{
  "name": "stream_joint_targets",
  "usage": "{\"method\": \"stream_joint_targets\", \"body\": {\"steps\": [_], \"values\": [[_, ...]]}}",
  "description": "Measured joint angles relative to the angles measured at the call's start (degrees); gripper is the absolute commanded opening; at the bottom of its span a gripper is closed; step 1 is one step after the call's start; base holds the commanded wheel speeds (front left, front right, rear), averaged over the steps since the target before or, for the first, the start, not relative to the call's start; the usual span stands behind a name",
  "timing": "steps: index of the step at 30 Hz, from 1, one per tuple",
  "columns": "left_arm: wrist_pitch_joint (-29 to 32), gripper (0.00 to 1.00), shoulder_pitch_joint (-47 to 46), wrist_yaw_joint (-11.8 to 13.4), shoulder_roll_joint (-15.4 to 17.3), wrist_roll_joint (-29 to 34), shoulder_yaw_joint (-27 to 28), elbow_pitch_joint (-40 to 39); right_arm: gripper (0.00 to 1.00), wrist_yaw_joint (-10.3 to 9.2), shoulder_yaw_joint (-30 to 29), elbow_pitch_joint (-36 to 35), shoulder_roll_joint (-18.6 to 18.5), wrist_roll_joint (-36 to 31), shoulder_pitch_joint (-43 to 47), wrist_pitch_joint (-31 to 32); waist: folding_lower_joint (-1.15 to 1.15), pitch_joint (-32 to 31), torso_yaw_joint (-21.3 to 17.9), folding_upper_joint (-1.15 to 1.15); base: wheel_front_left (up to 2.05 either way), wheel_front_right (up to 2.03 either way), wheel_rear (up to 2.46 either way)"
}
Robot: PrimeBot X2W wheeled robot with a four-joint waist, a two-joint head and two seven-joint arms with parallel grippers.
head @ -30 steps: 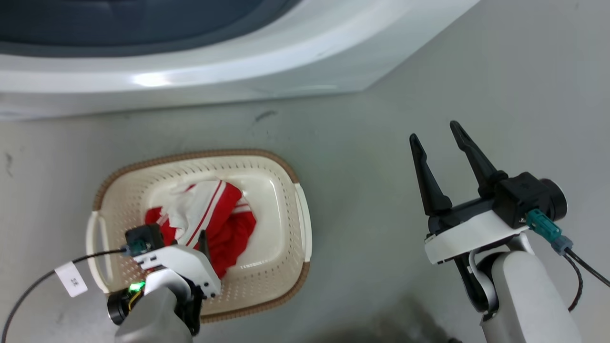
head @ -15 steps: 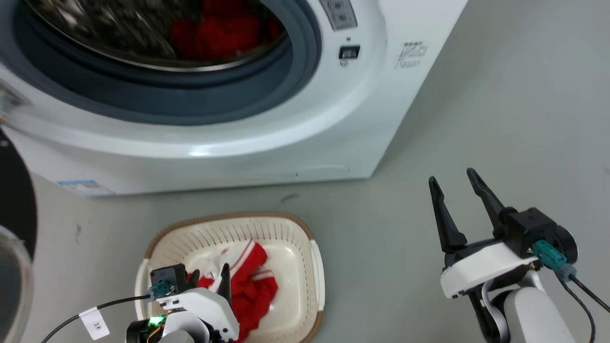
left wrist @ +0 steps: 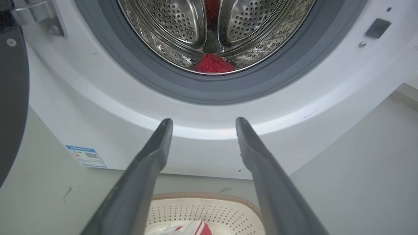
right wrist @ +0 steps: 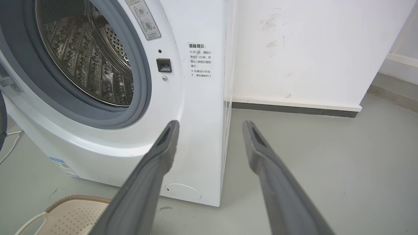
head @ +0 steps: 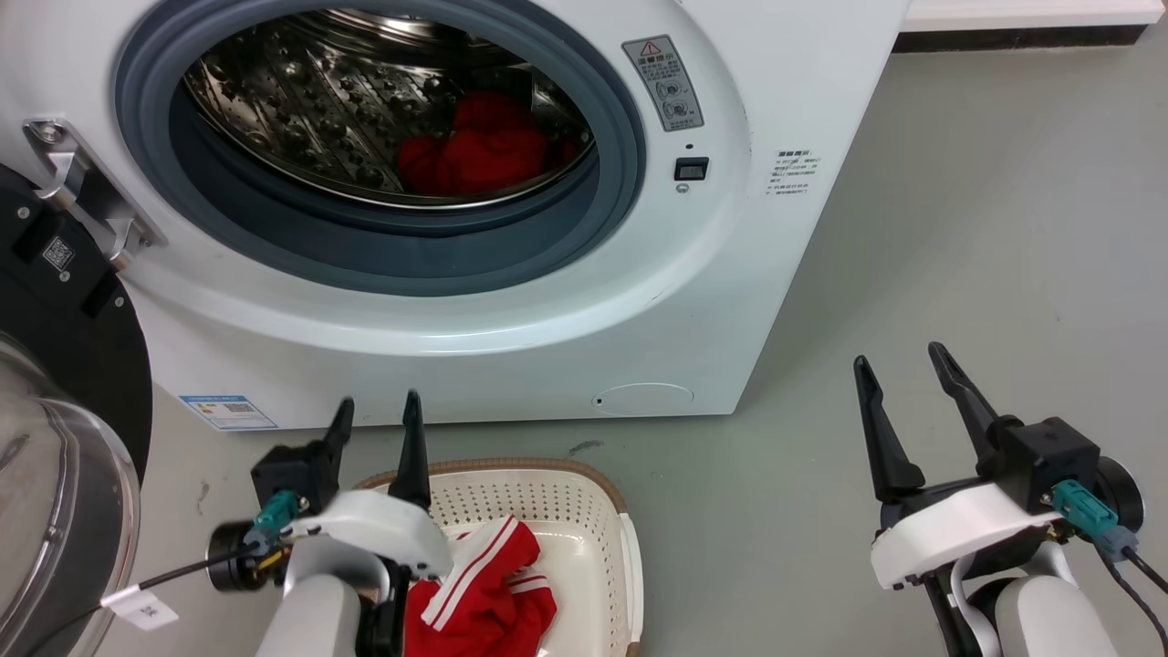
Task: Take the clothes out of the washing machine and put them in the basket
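Note:
The white washing machine [head: 511, 310] stands with its porthole uncovered, and red clothes [head: 479, 155] lie at the bottom right of the steel drum, also seen as a red heap of clothes [left wrist: 214, 63] low in the drum. A red-and-white garment [head: 484, 589] lies in the cream basket [head: 584, 502] on the floor in front of the machine. My left gripper [head: 377, 411] is open and empty, raised above the basket's far-left edge, fingers pointing at the machine. My right gripper [head: 899, 360] is open and empty over bare floor to the right.
The machine's glass door [head: 55, 511] hangs swung open at the far left, near my left arm. Grey floor [head: 958, 228] spreads to the right of the machine. A white wall with a dark skirting [right wrist: 294, 109] runs behind it.
The head camera has tilted up, bringing the drum into view. My left gripper has risen out of the basket, leaving the red-and-white garment there. The right gripper has risen too.

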Motion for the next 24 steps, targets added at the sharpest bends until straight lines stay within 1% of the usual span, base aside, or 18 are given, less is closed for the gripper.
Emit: {"method": "stream_joint_targets", "body": {"steps": [5, 10, 14, 18, 24], "values": [[0.0, 1.0, -1.8, 0.1, 0.0, 1.1, 0.3, -4.7, 1.0, 0.0, -0.3, -1.1, 0.0, 0.0, 0.4, 0.6, 0.0, -0.2, -0.1, 0.0, 0.0, 0.0, 0.0], [0.0, 1.0, -8.3, -0.5, 0.0, 2.6, 1.4, -4.7, 1.0, 0.0, 0.1, -2.2, 0.0, -0.1, 0.3, 0.7, 0.0, 1.5, -0.7, 0.0, 0.0, 0.0, 0.0], [0.0, 1.0, -15.2, -1.7, 1.3, 3.3, 1.8, -1.1, 1.0, 0.0, 0.8, -2.5, 0.0, 0.4, -0.5, 0.5, 0.0, 3.8, -1.8, 0.0, 0.0, 0.0, 0.0], [0.2, 1.0, -22.6, -2.5, 3.6, 3.1, 2.3, 5.3, 1.0, 0.0, 1.5, -2.4, 0.0, 1.2, -1.5, -0.3, 0.01, 6.8, -3.5, 0.0, 0.0, 0.0, 0.0], [4.1, 1.0, -34.3, -3.1, 7.9, 3.2, 2.4, 14.2, 1.0, 0.0, 3.7, -1.3, 0.0, 2.8, -4.2, -2.3, 0.01, 12.0, -6.6, 0.0, 0.0, 0.0, 0.0]]}}
